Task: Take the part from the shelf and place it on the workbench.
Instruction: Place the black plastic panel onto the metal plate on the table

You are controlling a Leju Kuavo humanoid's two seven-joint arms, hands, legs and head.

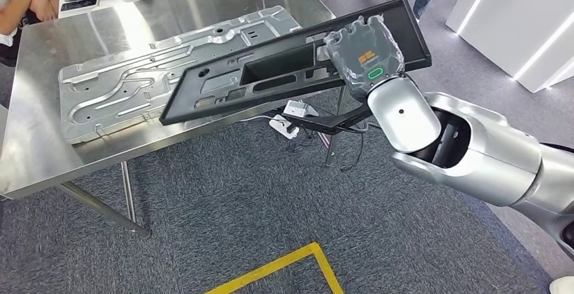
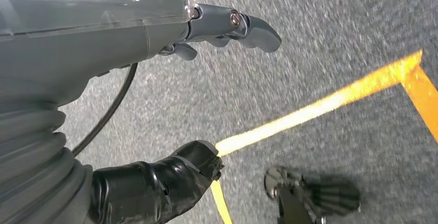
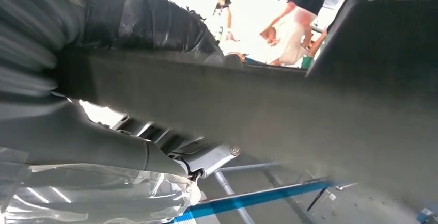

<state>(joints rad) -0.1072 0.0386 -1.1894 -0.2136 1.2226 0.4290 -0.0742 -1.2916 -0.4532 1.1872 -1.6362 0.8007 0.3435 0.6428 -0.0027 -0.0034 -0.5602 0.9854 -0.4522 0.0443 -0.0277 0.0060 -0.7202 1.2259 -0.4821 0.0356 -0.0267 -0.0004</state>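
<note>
part (image 1: 284, 70) in right hand (image 1: 365, 53)

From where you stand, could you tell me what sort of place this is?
Probably a factory-style demo or test floor: a stainless steel workbench carrying a stamped metal plate, yellow floor tape on grey carpet, and the right hand holding a long black part.

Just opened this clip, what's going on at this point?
The robot's right hand holds a long black plastic panel by one end, carrying it tilted above the steel workbench. A stamped metal plate already lies on the bench beneath it. The panel is not yet set down. The left hand hangs over the grey carpet near yellow floor tape, holding nothing. People stand beyond the bench.
</note>
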